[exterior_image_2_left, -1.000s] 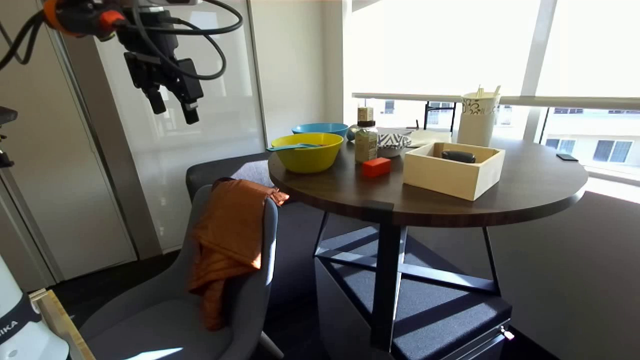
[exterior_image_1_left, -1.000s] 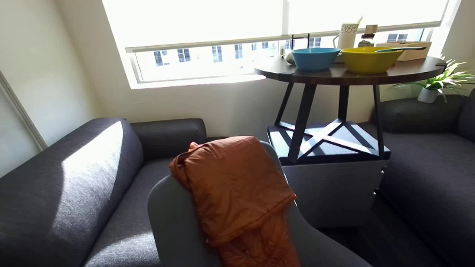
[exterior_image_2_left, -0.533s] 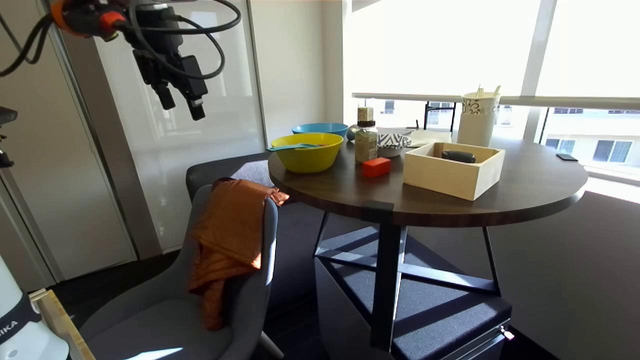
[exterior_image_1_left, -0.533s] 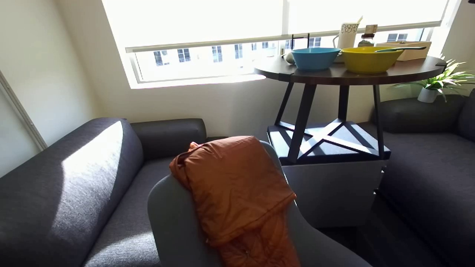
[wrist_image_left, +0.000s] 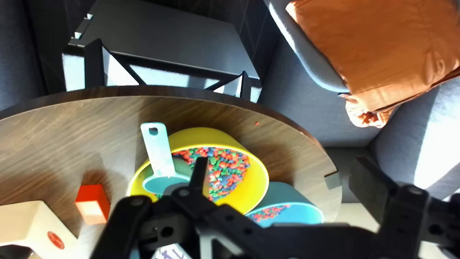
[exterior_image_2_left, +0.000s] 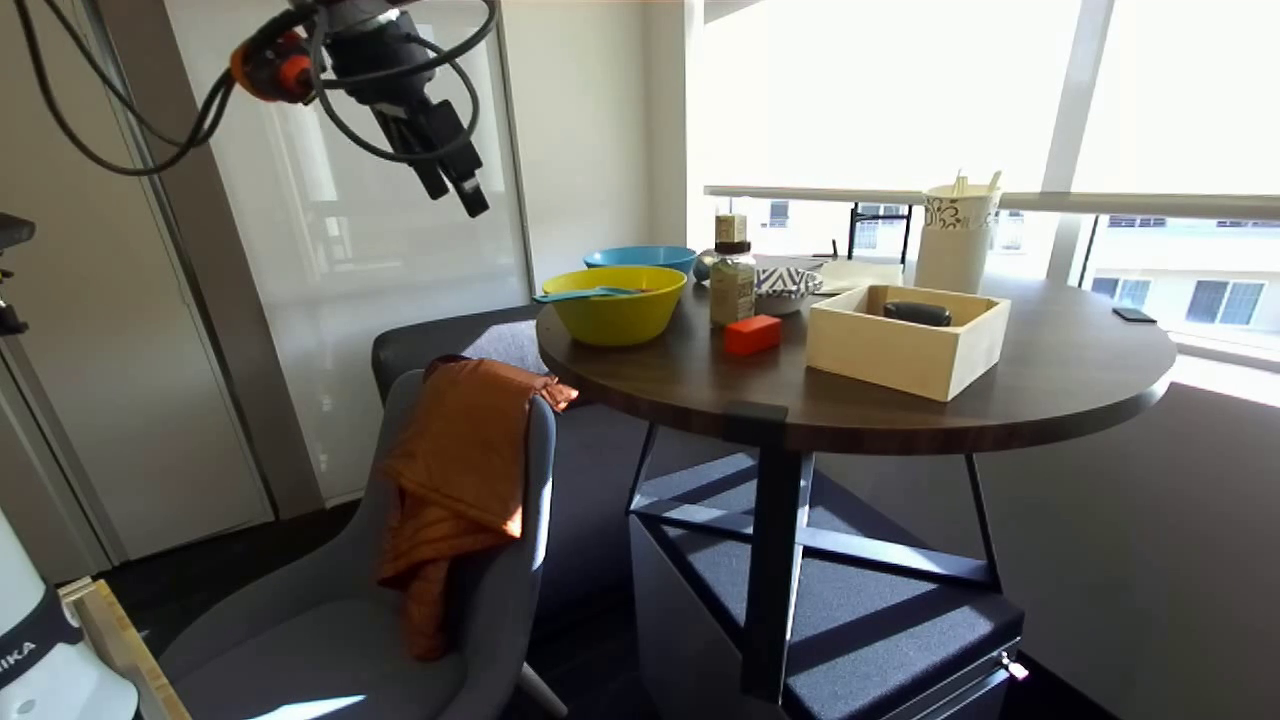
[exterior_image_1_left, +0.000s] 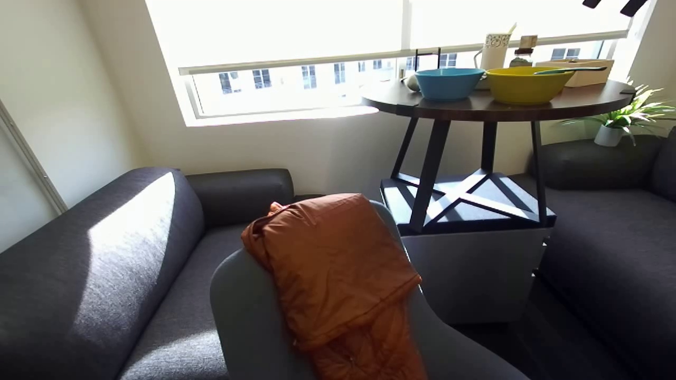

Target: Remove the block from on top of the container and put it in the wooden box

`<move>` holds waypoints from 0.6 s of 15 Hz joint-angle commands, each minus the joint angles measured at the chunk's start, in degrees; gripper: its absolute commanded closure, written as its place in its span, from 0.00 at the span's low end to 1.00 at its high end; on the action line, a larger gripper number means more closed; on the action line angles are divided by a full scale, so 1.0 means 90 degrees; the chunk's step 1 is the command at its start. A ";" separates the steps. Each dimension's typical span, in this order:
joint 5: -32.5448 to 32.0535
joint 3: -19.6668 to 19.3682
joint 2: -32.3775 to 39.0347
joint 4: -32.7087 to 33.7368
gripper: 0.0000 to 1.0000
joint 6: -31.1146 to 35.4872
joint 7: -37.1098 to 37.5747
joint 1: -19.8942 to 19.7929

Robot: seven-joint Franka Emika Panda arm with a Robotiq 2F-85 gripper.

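A small light wooden block (exterior_image_2_left: 731, 228) rests on the dark cap of the container (exterior_image_2_left: 733, 288), an upright jar with a pale label. In an exterior view the block (exterior_image_1_left: 528, 41) and jar (exterior_image_1_left: 522, 58) show behind the yellow bowl. The low tan wooden box (exterior_image_2_left: 885, 350) stands on the table near the jar with a dark object inside; its corner shows in the wrist view (wrist_image_left: 21, 219). My gripper (exterior_image_2_left: 457, 196) is open and empty, high up, short of the table. In the wrist view the gripper (wrist_image_left: 282, 167) has its fingers wide apart; the block and jar are not clearly visible there.
A yellow bowl (exterior_image_2_left: 615, 310) with a teal scoop (wrist_image_left: 158, 151) and a blue bowl (wrist_image_left: 291, 208) stand at the near side. A red block (exterior_image_2_left: 752, 335) lies by the jar. A patterned bowl (exterior_image_2_left: 787, 288) and tall white pitcher (exterior_image_2_left: 952, 250) stand behind. A jacket (exterior_image_2_left: 460, 450) hangs over a chair.
My gripper has moved toward the table, rightward in an exterior view, and its wrist has turned. Its fingertips have entered an exterior view at the top right. The table objects have not moved.
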 commanded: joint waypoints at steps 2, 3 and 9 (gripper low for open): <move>-0.0072 0.0304 0.0906 0.0712 0.00 0.0077 0.0323 -0.0324; -0.0088 0.0308 0.1063 0.0874 0.00 0.0061 0.0351 -0.0379; 0.0062 0.0100 0.1375 0.1299 0.00 -0.0094 0.0175 -0.0405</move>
